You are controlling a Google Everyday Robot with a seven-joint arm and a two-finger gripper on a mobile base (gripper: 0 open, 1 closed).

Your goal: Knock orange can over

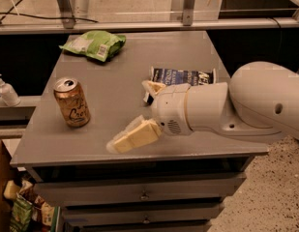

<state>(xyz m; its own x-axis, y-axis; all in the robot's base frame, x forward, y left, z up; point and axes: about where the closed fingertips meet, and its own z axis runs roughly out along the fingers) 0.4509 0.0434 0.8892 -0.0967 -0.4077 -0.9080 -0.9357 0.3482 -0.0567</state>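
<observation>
can (71, 103) upright, left-front of desk (178, 47), near its edge | pincer (129, 116) spread wide, empty, right of can, not touching | risk: a low push may slide can off edge unturned; a high sweep may miss

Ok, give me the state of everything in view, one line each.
orange can: upright on the table, untouched.
gripper: open, empty, low over the table, apart from the can.
green chip bag: lying flat, far corner.
blue chip bag: lying flat, partly behind the arm.
drawers: shut.
pump bottle: upright.
</observation>
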